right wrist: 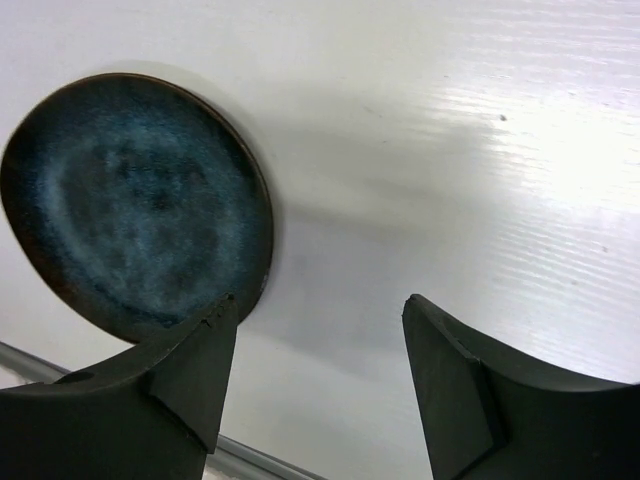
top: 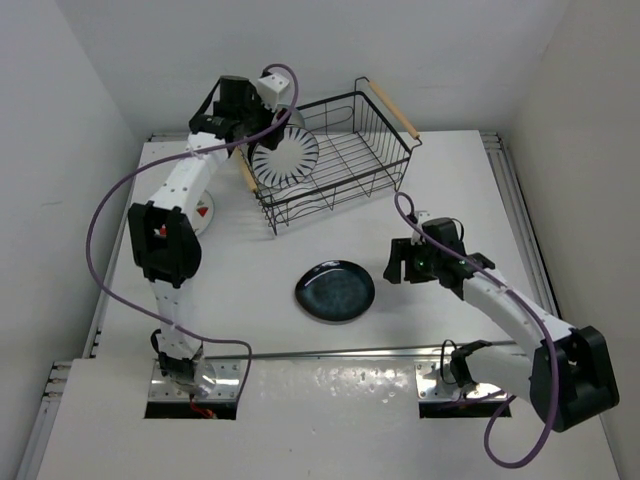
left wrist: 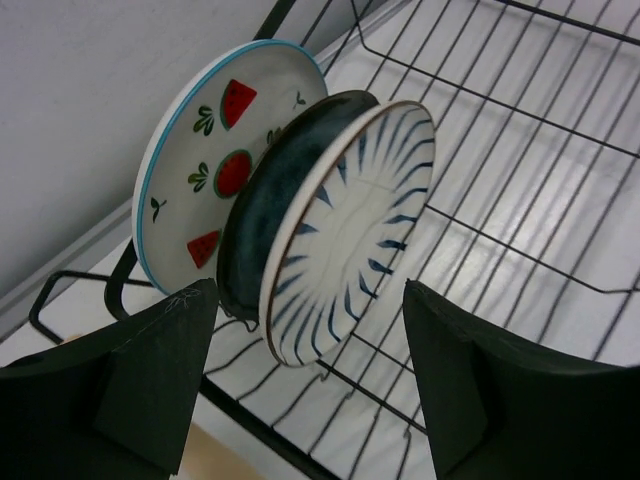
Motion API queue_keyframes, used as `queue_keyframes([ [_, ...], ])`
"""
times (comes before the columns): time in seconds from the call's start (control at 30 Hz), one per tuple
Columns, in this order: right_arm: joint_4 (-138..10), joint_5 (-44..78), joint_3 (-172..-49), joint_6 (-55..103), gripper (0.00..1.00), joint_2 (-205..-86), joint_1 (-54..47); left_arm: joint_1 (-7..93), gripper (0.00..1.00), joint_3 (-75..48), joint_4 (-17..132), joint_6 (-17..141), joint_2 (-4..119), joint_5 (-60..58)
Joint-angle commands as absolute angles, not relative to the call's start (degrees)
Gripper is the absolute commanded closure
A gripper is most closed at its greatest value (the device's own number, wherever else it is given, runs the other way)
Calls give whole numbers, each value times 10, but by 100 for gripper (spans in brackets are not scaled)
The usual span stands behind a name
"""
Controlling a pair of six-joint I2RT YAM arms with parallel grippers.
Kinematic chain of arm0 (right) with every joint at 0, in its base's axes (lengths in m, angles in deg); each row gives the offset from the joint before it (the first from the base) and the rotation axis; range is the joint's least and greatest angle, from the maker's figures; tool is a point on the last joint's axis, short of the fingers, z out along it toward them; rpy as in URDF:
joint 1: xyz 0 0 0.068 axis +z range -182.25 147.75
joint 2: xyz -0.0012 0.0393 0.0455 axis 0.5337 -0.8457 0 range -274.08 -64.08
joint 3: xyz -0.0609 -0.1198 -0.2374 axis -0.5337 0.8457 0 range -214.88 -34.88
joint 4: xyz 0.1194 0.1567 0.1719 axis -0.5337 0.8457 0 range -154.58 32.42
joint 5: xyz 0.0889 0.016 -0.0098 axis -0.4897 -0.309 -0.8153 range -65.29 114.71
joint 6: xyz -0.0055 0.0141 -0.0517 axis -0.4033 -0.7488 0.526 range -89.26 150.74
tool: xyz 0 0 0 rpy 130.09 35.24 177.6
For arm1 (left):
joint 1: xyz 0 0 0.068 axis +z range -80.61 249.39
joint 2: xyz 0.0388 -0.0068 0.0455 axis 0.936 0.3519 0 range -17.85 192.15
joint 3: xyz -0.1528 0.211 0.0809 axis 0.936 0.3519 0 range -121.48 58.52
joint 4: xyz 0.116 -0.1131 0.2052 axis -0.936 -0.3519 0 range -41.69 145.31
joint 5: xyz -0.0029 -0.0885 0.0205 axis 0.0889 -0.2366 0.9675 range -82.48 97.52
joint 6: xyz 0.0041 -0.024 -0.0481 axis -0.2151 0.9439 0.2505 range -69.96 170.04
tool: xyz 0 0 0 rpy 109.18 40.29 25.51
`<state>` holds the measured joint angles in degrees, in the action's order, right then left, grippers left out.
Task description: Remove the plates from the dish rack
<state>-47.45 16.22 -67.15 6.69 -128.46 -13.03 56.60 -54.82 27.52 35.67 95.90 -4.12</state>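
Here the left gripper (left wrist: pixel 305 330) (jaws apart) faces racked plates (left wrist: pixel 345 240).

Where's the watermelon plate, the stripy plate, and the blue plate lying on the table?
watermelon plate (left wrist: pixel 232 172): left wrist view, on its middle melon slice.
stripy plate (left wrist: pixel 345 235): left wrist view, middle of its face.
blue plate (top: pixel 335 290): top view, middle of its face.

A white table (top: pixel 460 200) with a metal strip (top: pixel 380 351) stands between white walls (top: pixel 400 50).
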Motion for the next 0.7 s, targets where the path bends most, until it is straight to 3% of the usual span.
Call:
queue_keyframes([
  [0.0, -470, 179, -666, 89, 33, -1273, -137, 574, 19, -602, 315, 354, 995, -52],
  [0.27, -467, 140, -681, 82, 34, -1330, -139, 583, 23, -615, 336, 353, 1055, -70],
  [0.37, -463, 130, -695, 83, 34, -1352, -139, 584, 32, -615, 332, 355, 1067, -79],
  [0.67, -458, 120, -720, 87, 35, -1383, -138, 588, 46, -618, 325, 350, 1091, -94],
])
